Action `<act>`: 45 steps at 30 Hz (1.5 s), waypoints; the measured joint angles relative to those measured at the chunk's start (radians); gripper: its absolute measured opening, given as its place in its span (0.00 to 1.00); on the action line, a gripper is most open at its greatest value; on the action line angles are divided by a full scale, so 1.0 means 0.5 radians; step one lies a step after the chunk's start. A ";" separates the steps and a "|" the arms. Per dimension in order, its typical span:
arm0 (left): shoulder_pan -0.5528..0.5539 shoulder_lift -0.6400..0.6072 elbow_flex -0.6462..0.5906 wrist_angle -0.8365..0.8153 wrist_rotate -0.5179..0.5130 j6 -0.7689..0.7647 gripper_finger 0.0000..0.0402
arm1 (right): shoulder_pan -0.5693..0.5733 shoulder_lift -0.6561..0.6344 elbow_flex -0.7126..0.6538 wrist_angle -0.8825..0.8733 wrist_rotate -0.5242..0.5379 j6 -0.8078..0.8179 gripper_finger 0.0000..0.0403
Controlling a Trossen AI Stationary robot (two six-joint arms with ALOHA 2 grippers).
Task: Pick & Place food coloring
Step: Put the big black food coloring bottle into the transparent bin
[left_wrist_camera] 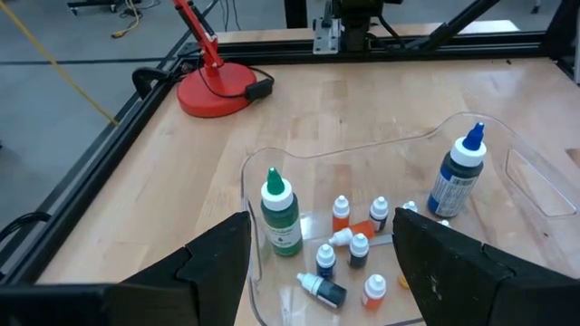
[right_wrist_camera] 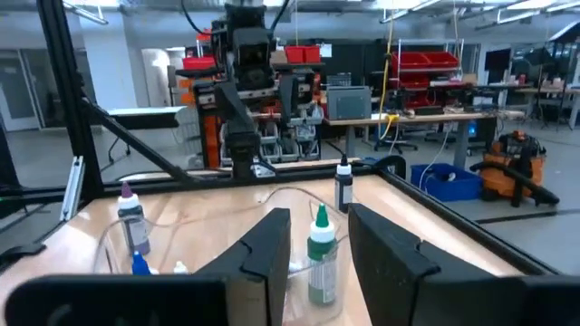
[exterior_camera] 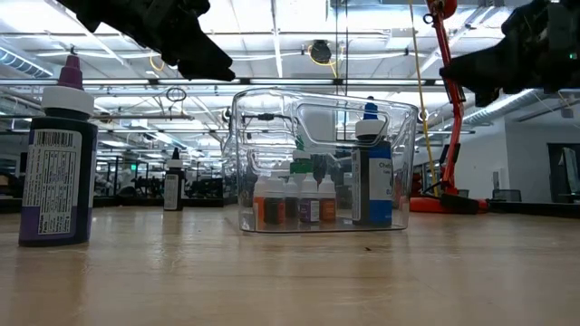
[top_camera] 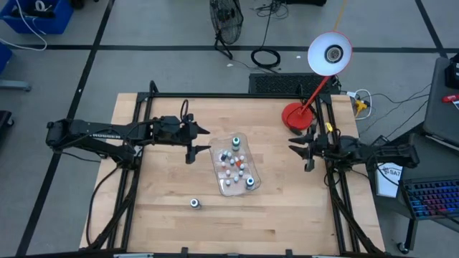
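Note:
A clear plastic tray [top_camera: 217, 170] sits mid-table and holds the food coloring. Inside stand a taller green-capped bottle [left_wrist_camera: 279, 217] and a blue-capped one [left_wrist_camera: 458, 172], with several tiny bottles [left_wrist_camera: 349, 237] standing or lying on its floor. A purple-capped dark bottle [top_camera: 194, 203] stands alone on the table, near-left of the tray. Another small dark bottle [exterior_camera: 172, 186] stands farther back on the left. My left gripper [top_camera: 195, 147] hovers open just left of the tray. My right gripper [top_camera: 303, 148] hovers open well to the tray's right.
A red desk lamp stands with its base [top_camera: 294, 115] at the table's far right, its arm leaning out past the far edge. Black frame rails [top_camera: 136, 136] run along the left, right and far edges. Bare wood lies between tray and near edge.

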 joint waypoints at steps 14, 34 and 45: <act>0.000 0.000 0.006 -0.251 -0.277 -0.152 0.67 | 0.009 0.007 -0.167 -0.127 -0.100 0.370 0.25; 0.364 0.005 0.429 -1.339 -0.455 -0.712 0.67 | 0.015 0.034 -0.173 -0.207 0.146 -0.169 0.25; 0.967 0.391 0.839 -1.967 -0.153 -0.793 0.67 | 0.015 0.034 -0.174 -0.143 0.148 -0.173 0.25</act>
